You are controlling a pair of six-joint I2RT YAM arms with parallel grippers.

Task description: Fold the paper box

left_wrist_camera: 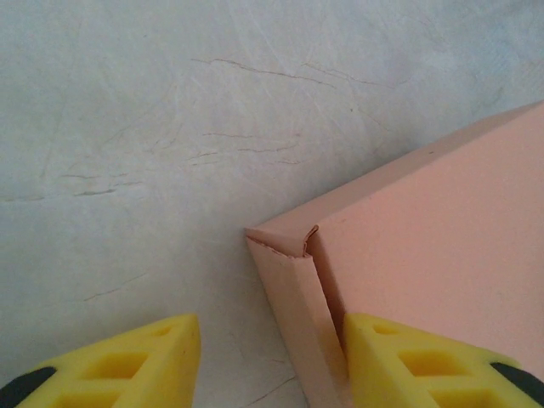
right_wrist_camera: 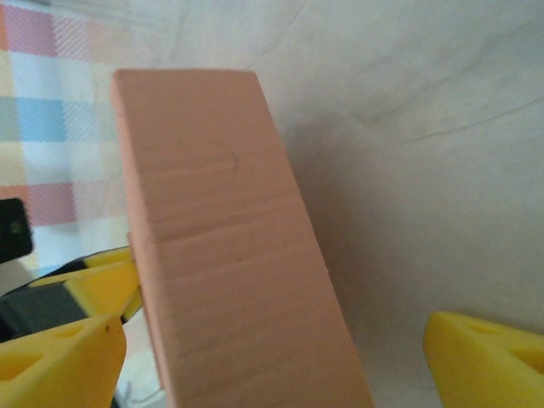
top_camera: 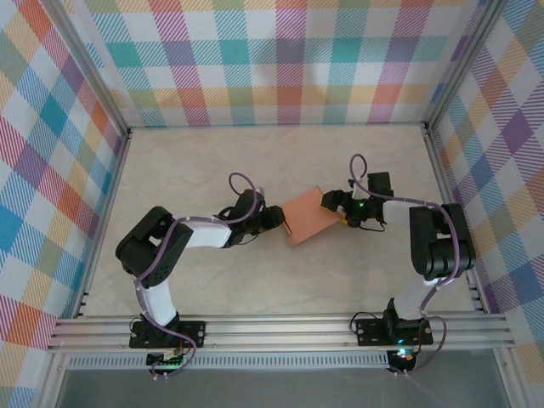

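The paper box [top_camera: 308, 215] is a small salmon-orange closed box lying on the table between my two grippers. My left gripper [top_camera: 274, 218] sits at its left end and my right gripper [top_camera: 337, 206] at its right end. In the left wrist view a corner of the box [left_wrist_camera: 425, 221] lies between the yellow fingers of the left gripper [left_wrist_camera: 270, 340]. The right finger [left_wrist_camera: 416, 361] is against the box's edge, and the left finger [left_wrist_camera: 136, 361] stands apart over bare table. In the right wrist view a long face of the box [right_wrist_camera: 229, 255] runs between the widely spread fingers of the right gripper [right_wrist_camera: 274, 340].
Plaid cloth walls [top_camera: 280, 59] enclose the pale table [top_camera: 212, 161] at the back and on both sides. An aluminium rail [top_camera: 280, 327] runs along the near edge by the arm bases. Bare table surface lies behind and in front of the box.
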